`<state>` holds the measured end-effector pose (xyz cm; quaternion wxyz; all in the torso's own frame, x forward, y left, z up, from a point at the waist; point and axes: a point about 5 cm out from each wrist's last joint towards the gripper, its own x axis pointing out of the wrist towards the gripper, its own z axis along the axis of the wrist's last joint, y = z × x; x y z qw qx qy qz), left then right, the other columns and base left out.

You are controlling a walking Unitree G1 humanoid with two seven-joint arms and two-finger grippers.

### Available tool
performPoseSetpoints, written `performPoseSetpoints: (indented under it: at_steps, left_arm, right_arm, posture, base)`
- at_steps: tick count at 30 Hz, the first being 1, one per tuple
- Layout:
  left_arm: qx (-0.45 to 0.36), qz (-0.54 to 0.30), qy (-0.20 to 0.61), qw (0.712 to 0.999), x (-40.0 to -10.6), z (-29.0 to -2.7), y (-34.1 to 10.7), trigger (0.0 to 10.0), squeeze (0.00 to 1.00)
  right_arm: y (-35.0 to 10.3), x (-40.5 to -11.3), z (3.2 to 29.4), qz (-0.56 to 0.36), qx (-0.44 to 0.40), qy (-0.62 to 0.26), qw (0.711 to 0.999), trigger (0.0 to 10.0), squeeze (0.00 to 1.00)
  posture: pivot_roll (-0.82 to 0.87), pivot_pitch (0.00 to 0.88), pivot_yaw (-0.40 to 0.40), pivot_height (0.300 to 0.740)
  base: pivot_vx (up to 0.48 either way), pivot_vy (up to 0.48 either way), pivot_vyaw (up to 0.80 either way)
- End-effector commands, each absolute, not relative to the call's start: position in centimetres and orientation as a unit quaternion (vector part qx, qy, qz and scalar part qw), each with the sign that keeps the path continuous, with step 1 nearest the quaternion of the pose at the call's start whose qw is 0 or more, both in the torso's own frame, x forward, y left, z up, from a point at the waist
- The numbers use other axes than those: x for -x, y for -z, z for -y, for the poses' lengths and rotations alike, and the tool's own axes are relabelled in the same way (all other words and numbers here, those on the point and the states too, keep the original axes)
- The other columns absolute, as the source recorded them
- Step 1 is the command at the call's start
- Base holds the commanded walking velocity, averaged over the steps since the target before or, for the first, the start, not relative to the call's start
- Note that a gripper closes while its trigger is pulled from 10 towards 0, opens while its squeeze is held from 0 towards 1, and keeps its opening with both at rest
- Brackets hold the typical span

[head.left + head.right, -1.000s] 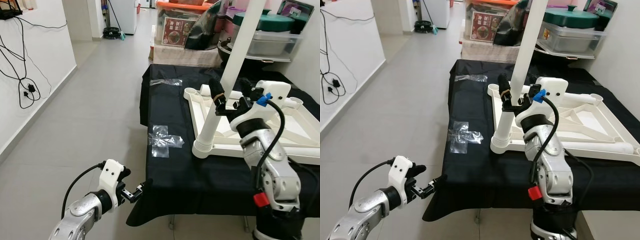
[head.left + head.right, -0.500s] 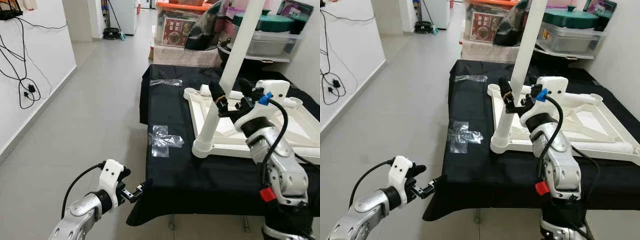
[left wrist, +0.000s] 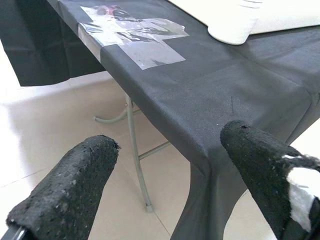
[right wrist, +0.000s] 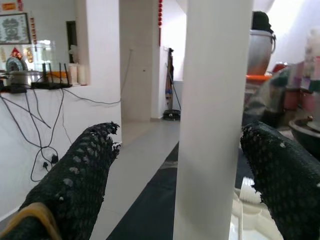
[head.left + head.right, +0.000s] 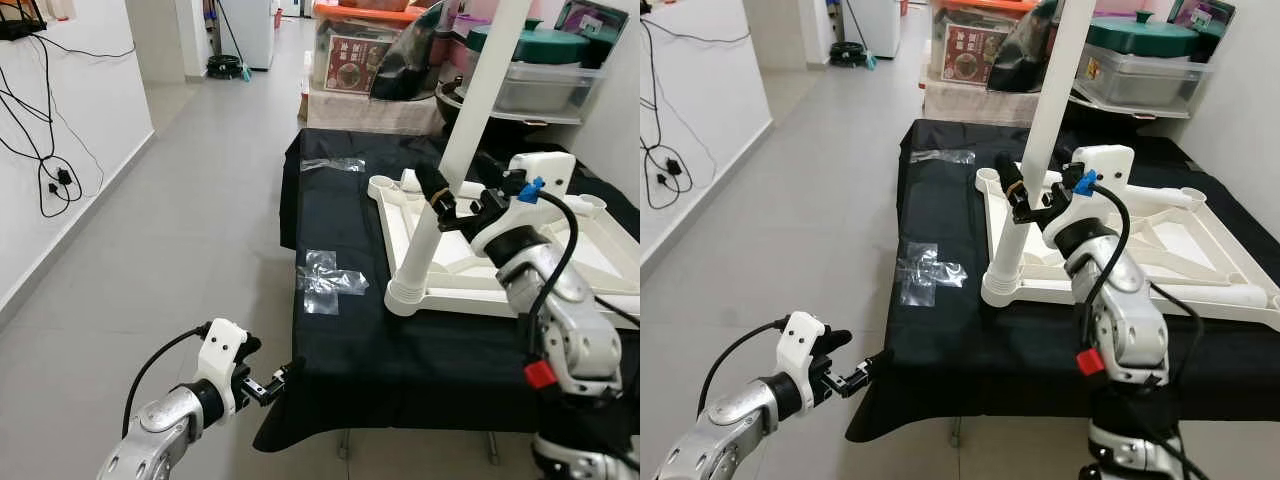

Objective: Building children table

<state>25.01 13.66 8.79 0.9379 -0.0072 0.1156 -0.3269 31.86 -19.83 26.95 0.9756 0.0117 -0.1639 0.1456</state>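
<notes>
Grey floor runs past a black cloth (image 5: 400,350) on a stand. Nearest, the left gripper (image 5: 270,384) hangs open and empty by the cloth's corner. Farther on, the white table (image 5: 560,270) lies upside down on the cloth. One leg (image 5: 440,190) stands in its corner hole, and the right gripper (image 5: 462,196) is open around it. More legs look left to do

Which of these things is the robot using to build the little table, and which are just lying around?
For the job:
white table frame, lying upside down on the black cloth
white leg standing in its corner socket
right pincer, open around that leg

Just lying about:
clear tape stuck to the cloth
storage boxes behind
wall cables
left pincer, idle by the cloth's corner
</notes>
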Motion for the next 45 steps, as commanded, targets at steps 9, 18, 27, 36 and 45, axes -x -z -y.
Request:
performPoseSetpoints:
  at_steps: [9, 18, 27, 36, 45]
  left_arm:
    - [0.001, -0.121, 0.328, 0.937, -24.9, -13.9, -8.5, 10.0, 0.00]
    - [-0.001, -0.121, 0.329, 0.937, -24.8, -13.9, -8.5, 10.0, 0.00]
    - [-0.002, -0.121, 0.331, 0.936, -24.9, -13.9, -8.6, 10.0, 0.00]
    - [0.000, -0.121, 0.329, 0.937, -24.8, -13.8, -8.6, 10.0, 0.00]
    - [0.001, -0.122, 0.328, 0.937, -24.7, -13.8, -8.6, 10.0, 0.00]
  right_arm:
    - [-27.7, -32.7, 20.3, 0.162, 0.018, -0.171, 0.972, 10.0, 1.00]
    - [-27.9, -33.4, 20.6, 0.154, 0.037, -0.178, 0.971, 10.0, 1.00]
    - [-28.0, -34.4, 21.2, 0.145, 0.048, -0.181, 0.972, 10.0, 1.00]
    - [-28.7, -36.0, 21.4, 0.134, 0.065, -0.196, 0.969, 10.0, 1.00]
    - [-28.6, -37.1, 22.3, 0.117, 0.067, -0.181, 0.974, 10.0, 1.00]
  posture:
    - [-0.03, 0.000, -0.080, 0.740]
    - [-0.02, 0.000, -0.076, 0.740]
    - [-0.02, 0.000, -0.077, 0.740]
    - [-0.01, 0.000, -0.087, 0.740]
    - [-0.01, 0.000, -0.090, 0.740]
  base:
    - [0.000, 0.000, 0.00]
    - [0.000, 0.000, 0.00]
    - [0.000, 0.000, 0.00]
    - [0.000, 0.000, 0.00]
    - [0.000, 0.000, 0.00]
